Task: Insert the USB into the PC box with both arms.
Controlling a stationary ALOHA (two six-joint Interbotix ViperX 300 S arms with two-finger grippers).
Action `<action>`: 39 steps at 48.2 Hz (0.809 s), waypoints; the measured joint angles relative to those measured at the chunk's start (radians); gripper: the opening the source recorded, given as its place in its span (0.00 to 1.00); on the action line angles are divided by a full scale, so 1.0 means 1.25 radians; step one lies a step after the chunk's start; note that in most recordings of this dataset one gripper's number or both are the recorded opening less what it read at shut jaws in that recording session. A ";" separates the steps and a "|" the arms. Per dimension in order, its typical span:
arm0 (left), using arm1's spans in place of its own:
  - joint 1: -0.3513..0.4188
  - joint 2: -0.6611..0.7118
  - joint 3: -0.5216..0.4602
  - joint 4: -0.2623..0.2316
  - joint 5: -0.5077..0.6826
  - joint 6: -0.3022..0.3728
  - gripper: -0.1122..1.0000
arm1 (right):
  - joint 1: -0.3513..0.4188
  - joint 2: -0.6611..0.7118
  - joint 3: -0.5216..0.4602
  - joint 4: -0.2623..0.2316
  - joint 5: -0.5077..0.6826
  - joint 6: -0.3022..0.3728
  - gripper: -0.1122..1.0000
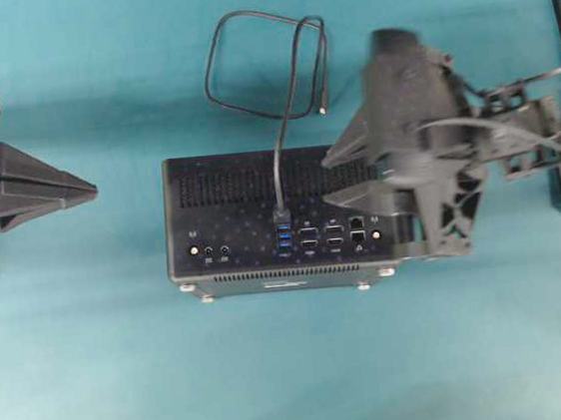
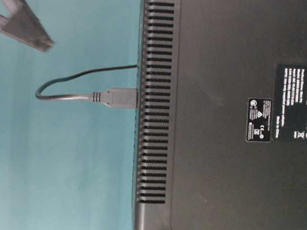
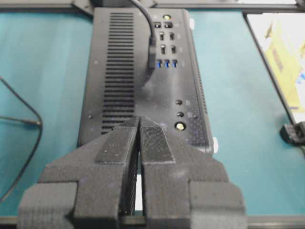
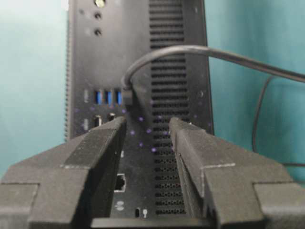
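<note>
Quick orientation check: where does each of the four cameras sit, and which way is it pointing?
Overhead: looks straight down on the PC box, both tools in frame.
Table-level: low beside the box, facing the USB plug; one tool tip at top left.
Left wrist: behind the shut left tool, facing the box.
Right wrist: behind the open right tool.
All show the plugged cable.

Teal table (image 1: 97, 370): PC box (image 1: 246, 259) on it, USB (image 1: 245, 63) cable loop behind.

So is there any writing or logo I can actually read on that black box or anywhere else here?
"ZOTAC": white brand name on a black label on the PC box, in the table-level view.
Small lines beside it on that label: too small to read.
Second, smaller label: symbols and fine print, unreadable.
Markings by the ports: too blurred.
No other writing shows.
</note>
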 measured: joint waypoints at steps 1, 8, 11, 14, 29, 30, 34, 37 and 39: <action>-0.001 0.000 0.000 0.000 0.000 0.000 0.10 | 0.000 -0.005 0.005 0.000 -0.005 0.000 0.53; 0.000 0.001 0.000 0.000 0.000 0.000 0.10 | 0.001 -0.028 0.033 -0.001 -0.042 0.000 0.53; -0.001 0.001 -0.001 0.000 0.000 0.000 0.10 | 0.004 -0.034 0.043 -0.001 -0.054 0.001 0.53; 0.000 0.001 0.000 0.000 0.000 0.000 0.10 | 0.005 -0.038 0.052 0.000 -0.060 0.000 0.53; 0.000 0.002 0.000 0.000 0.000 0.000 0.10 | 0.005 -0.066 0.088 -0.001 -0.079 0.001 0.53; -0.001 0.002 0.000 0.000 0.000 0.000 0.10 | 0.006 -0.070 0.091 0.000 -0.082 0.001 0.53; -0.001 0.002 0.000 0.000 0.000 -0.001 0.10 | 0.006 -0.091 0.099 0.000 -0.094 0.000 0.53; -0.001 0.002 0.001 0.000 0.000 -0.001 0.10 | 0.006 -0.109 0.106 0.000 -0.098 0.001 0.53; 0.000 0.002 0.001 0.000 0.000 -0.001 0.10 | 0.006 -0.119 0.110 0.001 -0.099 0.001 0.53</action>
